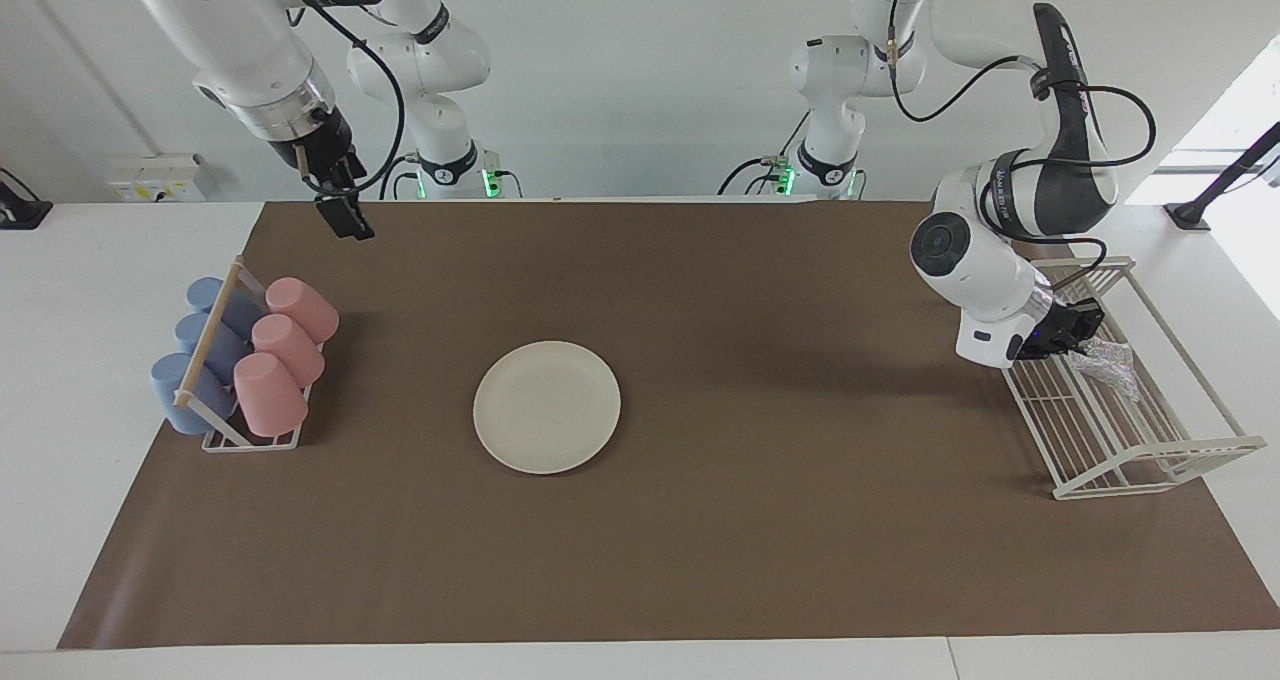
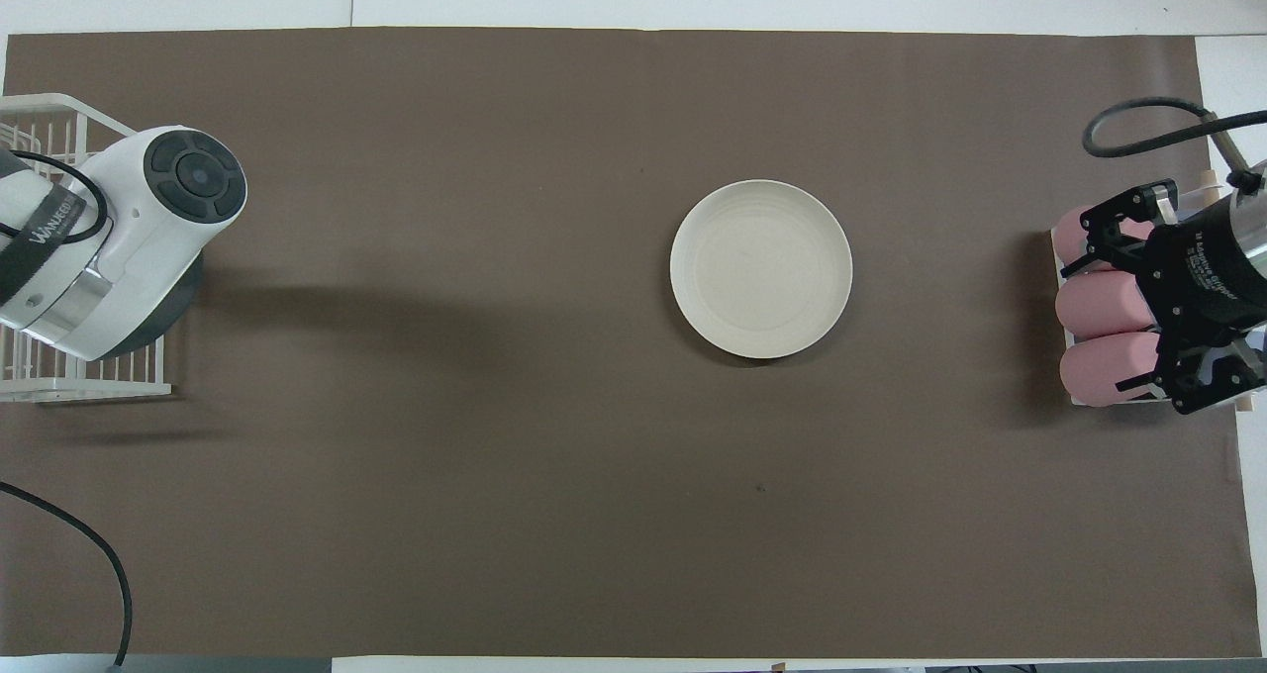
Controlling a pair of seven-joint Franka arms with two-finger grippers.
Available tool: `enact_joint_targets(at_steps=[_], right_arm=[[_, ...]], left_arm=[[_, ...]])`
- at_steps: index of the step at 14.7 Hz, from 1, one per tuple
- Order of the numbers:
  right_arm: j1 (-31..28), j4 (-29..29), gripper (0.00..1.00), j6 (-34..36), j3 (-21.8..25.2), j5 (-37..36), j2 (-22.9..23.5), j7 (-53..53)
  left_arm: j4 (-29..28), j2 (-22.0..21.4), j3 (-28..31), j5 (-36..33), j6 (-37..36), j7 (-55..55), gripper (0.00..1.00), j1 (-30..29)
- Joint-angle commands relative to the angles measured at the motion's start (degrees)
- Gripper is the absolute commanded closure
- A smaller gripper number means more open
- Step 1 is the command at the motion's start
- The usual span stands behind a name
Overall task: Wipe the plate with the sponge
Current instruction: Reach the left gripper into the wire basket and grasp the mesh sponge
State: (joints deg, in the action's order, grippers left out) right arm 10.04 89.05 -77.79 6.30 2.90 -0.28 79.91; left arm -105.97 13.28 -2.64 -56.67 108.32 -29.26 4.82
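Note:
The cream plate lies flat on the brown mat, about mid-table. The silvery sponge rests in the white wire rack at the left arm's end. My left gripper reaches down into that rack and is shut on the sponge's near end. In the overhead view the left arm's wrist covers both gripper and sponge. My right gripper hangs open and empty in the air over the cup rack.
A small rack at the right arm's end holds pink cups and blue cups lying on their sides. The wire rack's rim stands above the mat's edge. A black cable crosses the mat's corner.

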Motion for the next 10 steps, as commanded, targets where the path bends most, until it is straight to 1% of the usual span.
enact_joint_targets(at_steps=[1, 4, 6, 7, 8, 10], right_arm=[[1.12, 1.57, 0.00, 0.36, -0.06, 0.53, -1.47, 2.60], [2.18, 1.57, 0.00, 0.36, -0.15, 0.53, -1.65, 5.26], [2.88, 1.57, 0.00, 0.27, -0.15, 0.53, -1.65, 6.13], [3.32, 1.48, 0.00, 0.27, -0.15, 0.53, -1.65, 7.09], [3.58, 1.39, 0.00, 0.27, -0.15, 0.61, -1.65, 8.15], [4.90, 1.48, 0.00, 0.36, -0.15, 0.61, -1.65, 9.73]], left_arm=[[5.75, -0.09, -0.35, 7.41, -3.53, 1.14, 1.00, 0.36], [15.14, 0.08, -0.44, 20.50, -11.52, 4.21, 1.00, 2.64], [20.25, -0.18, -0.44, 30.43, -16.80, 4.30, 1.00, 3.61], [22.28, -0.70, -0.53, 36.48, -19.35, 4.30, 1.00, 3.62], [23.86, -1.14, -0.62, 44.37, -21.47, 4.13, 1.00, 3.01], [25.37, -2.64, 0.00, 58.36, -24.03, 3.78, 1.00, 2.56]])
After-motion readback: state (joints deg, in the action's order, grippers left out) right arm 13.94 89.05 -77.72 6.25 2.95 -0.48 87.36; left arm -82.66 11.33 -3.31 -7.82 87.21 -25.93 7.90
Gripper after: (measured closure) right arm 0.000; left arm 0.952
